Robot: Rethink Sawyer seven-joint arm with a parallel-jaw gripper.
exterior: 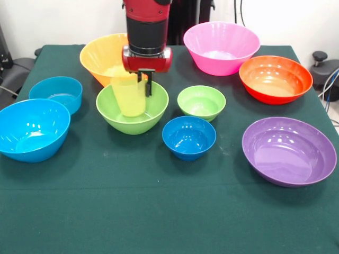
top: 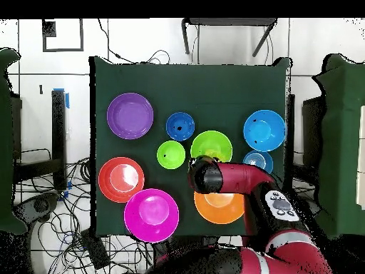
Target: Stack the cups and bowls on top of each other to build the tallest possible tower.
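While the red and black arm point(exterior: 146, 26) reaches down from the table's far side, its jaws point(exterior: 145, 82) are clamped on the rim of the pale yellow tumbler point(exterior: 128, 95); one black finger point(exterior: 150, 83) shows against the cup's right edge. That tumbler stands upright inside the large lime-green bowl point(exterior: 132, 107), which sits on the dark green table point(exterior: 132, 211) near its middle. Just behind this bowl, partly hidden by the arm, is an orange-yellow bowl point(exterior: 100, 55). To the green bowl's right in the front view sit a small lime-green bowl point(exterior: 201, 102) and, nearer the camera, a small dark blue bowl point(exterior: 188, 137). On the left stand a big light-blue bowl point(exterior: 33, 129) and a smaller light-blue bowl point(exterior: 55, 93), close together. On the right are a pink bowl point(exterior: 221, 47) at the far edge, a red-orange bowl point(exterior: 275, 78) beside it, and a purple bowl point(exterior: 288, 151) nearest the camera. Seen from overhead, the arm covers the tumbler and part of the green bowl. All other bowls rest singly on the table, none nested.
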